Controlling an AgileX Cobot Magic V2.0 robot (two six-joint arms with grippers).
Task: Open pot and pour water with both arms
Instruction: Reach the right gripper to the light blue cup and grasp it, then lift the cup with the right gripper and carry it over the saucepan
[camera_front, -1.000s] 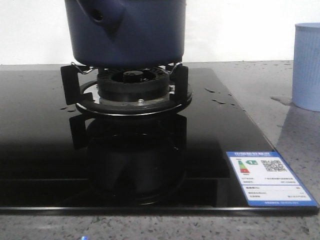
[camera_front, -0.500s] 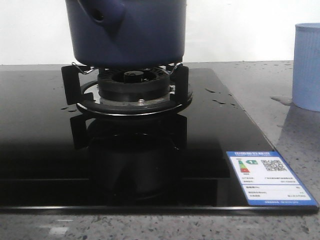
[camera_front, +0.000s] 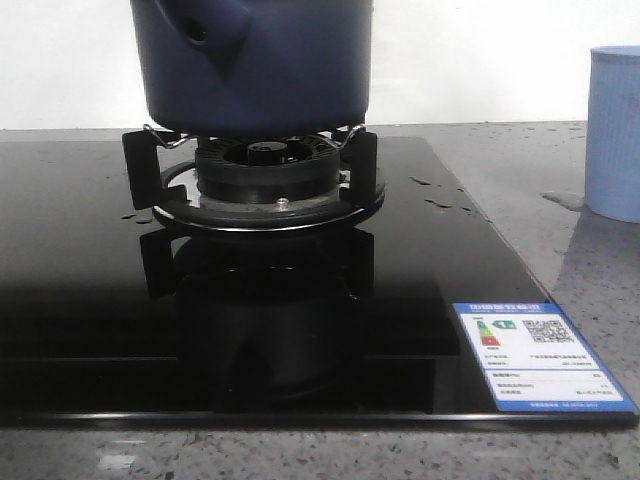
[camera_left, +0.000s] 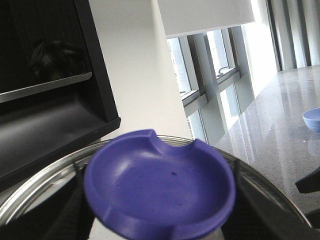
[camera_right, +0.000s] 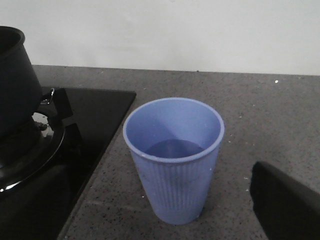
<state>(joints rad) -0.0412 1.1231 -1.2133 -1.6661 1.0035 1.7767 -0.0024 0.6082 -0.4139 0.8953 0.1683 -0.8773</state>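
The pot (camera_front: 255, 65) is sitting on the burner grate (camera_front: 262, 180) of a black glass stove top (camera_front: 90, 300), its dark navy body filling the upper middle of the front view, with the stubby handle socket (camera_front: 205, 28) and its round hole facing forward and to the left. In the right wrist view the pot (camera_right: 17, 80) is showing as a dark rounded wall at the edge of the frame, resting on the same grate. A pale-blue ribbed cup (camera_right: 173, 157) is standing upright on the grey speckled tabletop (camera_right: 260, 115), just beside the stove top's right edge and well apart from the pot; a dark pool is lying in its bottom. In the front view the cup (camera_front: 613, 130) is appearing at the far right. Water droplets (camera_front: 440, 195) are dotting the glass near the burner, and an energy label (camera_front: 535, 355) is sticking to the glass at its front right corner.

The left wrist view is showing a blue-violet knob (camera_left: 160, 192) seated on a glass lid with a metal rim (camera_left: 45, 185), very close to the camera. The left end effector's dark fingers (camera_left: 70, 207) are flanking the knob, but whether they are pinching it I cannot tell. Of the right end effector, two dark fingers are showing, one on each side of the cup, spread wide open.
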